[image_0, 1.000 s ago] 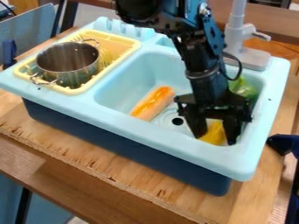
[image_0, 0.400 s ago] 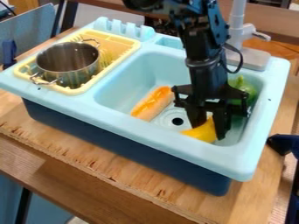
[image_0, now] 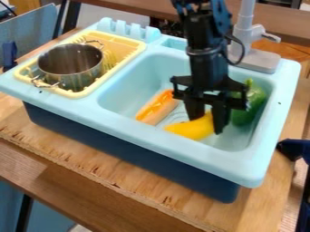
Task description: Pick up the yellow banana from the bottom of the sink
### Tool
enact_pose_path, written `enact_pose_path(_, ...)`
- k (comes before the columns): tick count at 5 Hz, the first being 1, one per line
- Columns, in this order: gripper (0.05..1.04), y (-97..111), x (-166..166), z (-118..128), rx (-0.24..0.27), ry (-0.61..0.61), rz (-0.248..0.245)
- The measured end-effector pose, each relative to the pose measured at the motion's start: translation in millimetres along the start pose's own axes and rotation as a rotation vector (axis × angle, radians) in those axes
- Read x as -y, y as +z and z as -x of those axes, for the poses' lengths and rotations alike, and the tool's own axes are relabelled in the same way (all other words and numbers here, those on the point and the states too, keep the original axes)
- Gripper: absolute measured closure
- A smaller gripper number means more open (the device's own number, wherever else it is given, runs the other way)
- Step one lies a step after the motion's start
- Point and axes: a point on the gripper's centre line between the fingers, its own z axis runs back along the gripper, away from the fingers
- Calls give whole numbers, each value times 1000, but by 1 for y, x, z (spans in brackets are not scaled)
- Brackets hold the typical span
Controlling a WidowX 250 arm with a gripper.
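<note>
The black claw [image_0: 206,125] of a robot arm [image_0: 205,59] is gripping a yellow banana [image_0: 186,130] in the basin of a light-blue toy sink [image_0: 145,137]. Its two fingers [image_0: 221,118] are standing a moderate way apart, with one end of the fruit sitting between them and the rest sticking out from the claw toward the camera and to the left of the view. The claw is hanging nearly upright, its tips pointing down into the basin.

Just beside the claw, on its left as the camera sees it, an orange-topped hot dog [image_0: 157,107] is lying aslant on the basin floor, near the banana. On the claw's other side, a green pepper [image_0: 257,100] is resting against the basin's far-right wall, partly behind the claw.

Well apart from the claw, toward the upper left, a metal pot [image_0: 77,81] is sitting in a yellow dish rack [image_0: 74,94], its two looped handles showing. Behind the claw and to its right, a grey faucet [image_0: 245,29] is rising from the sink's back edge. Below the claw, a wooden table [image_0: 130,171] is carrying the sink.
</note>
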Motion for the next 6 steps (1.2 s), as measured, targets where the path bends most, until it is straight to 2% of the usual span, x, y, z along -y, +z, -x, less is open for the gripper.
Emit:
enact_pose_path(1,650,1,-19,0,-6,10,-33)
enact_pose_path(2,650,5,-36,-3,12,34,-39)
enact_pose_path(5,650,-15,-40,-22,44,70,15)
enact_pose_path(6,577,-15,-40,-23,41,77,17)
